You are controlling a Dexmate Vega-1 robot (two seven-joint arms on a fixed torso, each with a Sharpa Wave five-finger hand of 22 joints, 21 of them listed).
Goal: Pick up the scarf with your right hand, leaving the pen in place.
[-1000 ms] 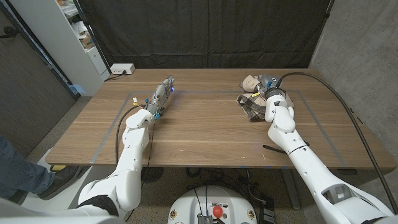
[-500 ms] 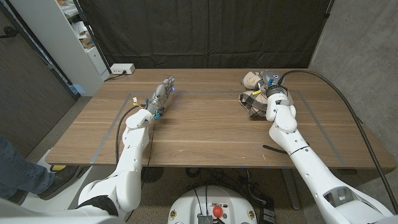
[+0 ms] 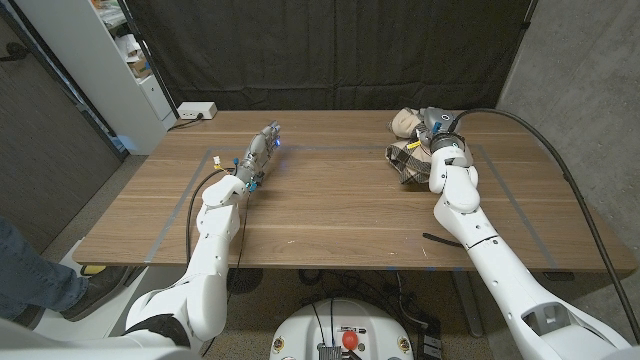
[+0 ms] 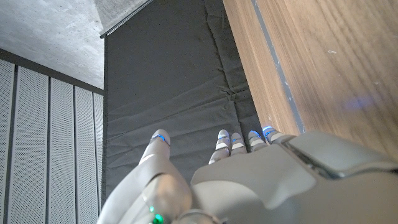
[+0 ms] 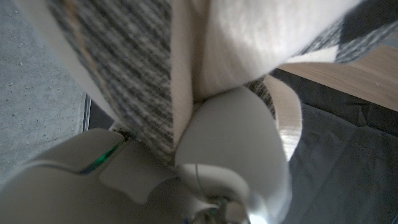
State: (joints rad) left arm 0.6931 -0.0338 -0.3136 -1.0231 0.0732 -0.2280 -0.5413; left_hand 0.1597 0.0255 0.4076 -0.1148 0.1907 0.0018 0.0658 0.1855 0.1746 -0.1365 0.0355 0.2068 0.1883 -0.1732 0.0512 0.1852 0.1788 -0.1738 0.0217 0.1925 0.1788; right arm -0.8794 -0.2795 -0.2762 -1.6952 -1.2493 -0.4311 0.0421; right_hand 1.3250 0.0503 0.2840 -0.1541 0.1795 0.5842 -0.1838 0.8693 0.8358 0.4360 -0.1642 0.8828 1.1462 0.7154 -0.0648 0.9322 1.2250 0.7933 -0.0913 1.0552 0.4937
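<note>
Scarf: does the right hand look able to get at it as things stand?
Yes, it seems so: the right hand is already on the scarf, and the right wrist view shows fabric pressed against its fingers, with nothing in between.

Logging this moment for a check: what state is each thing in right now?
scarf: bunched, gripped by the right hand, part near the table.
right hand: fingers closed on the scarf's cloth.
left hand: holding nothing, fingers apart, over the table.
pen: lying on the table near its front edge, untouched.

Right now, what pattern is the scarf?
Grey-and-cream check, scarf clearest in the right wrist view.
</note>
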